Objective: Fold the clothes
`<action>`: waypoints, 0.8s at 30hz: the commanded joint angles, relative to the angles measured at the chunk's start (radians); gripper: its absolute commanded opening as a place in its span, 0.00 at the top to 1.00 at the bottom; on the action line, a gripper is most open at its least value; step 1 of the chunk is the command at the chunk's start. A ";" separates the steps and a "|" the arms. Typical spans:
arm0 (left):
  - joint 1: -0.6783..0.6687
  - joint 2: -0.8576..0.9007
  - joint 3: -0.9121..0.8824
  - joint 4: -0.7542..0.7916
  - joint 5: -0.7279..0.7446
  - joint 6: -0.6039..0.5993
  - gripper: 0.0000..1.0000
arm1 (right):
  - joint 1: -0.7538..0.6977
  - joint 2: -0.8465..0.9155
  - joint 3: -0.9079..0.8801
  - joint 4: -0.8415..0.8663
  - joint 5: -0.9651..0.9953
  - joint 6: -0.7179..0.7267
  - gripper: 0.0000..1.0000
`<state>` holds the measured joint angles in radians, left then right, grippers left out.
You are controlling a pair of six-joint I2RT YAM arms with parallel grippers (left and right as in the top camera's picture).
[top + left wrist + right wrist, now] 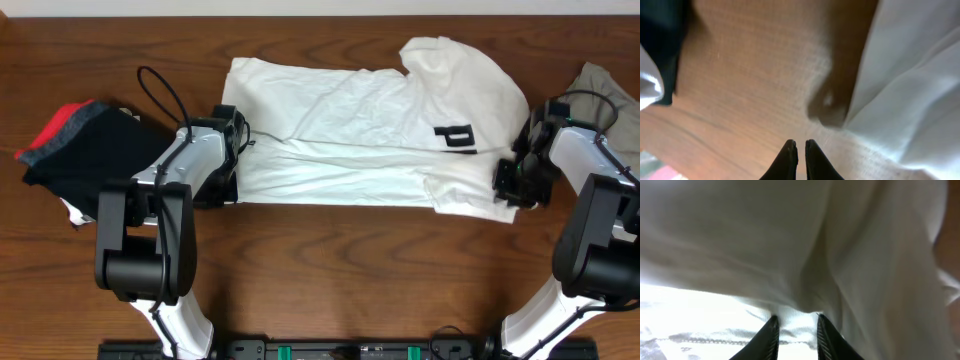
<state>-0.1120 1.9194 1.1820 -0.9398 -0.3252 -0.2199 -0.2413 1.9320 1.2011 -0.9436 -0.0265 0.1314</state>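
Note:
The white T-shirt (350, 130) lies spread across the middle of the table, partly folded, with one black letter (456, 138) showing. My left gripper (222, 192) is at its left edge. In the left wrist view it (800, 145) is shut and empty over bare wood, with the shirt's edge (920, 75) just to the right. My right gripper (518, 185) is at the shirt's right edge. In the right wrist view its fingers (796, 320) are apart at white fabric (765, 240), which rises bunched from the tips.
A pile of black (100, 160) and red (62, 125) garments lies at the far left, also dark in the left wrist view (660, 45). A khaki-grey garment (612, 95) lies at the far right edge. The table is brown wood (350, 260).

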 commanded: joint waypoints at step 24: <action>-0.143 -0.264 -0.011 0.255 0.270 0.059 0.93 | 0.005 -0.289 -0.031 -0.120 0.072 0.087 0.69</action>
<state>-0.2462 1.6184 1.1717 -0.6880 -0.1001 -0.1883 -0.2306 1.7443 1.1694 -1.0496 0.0265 0.1841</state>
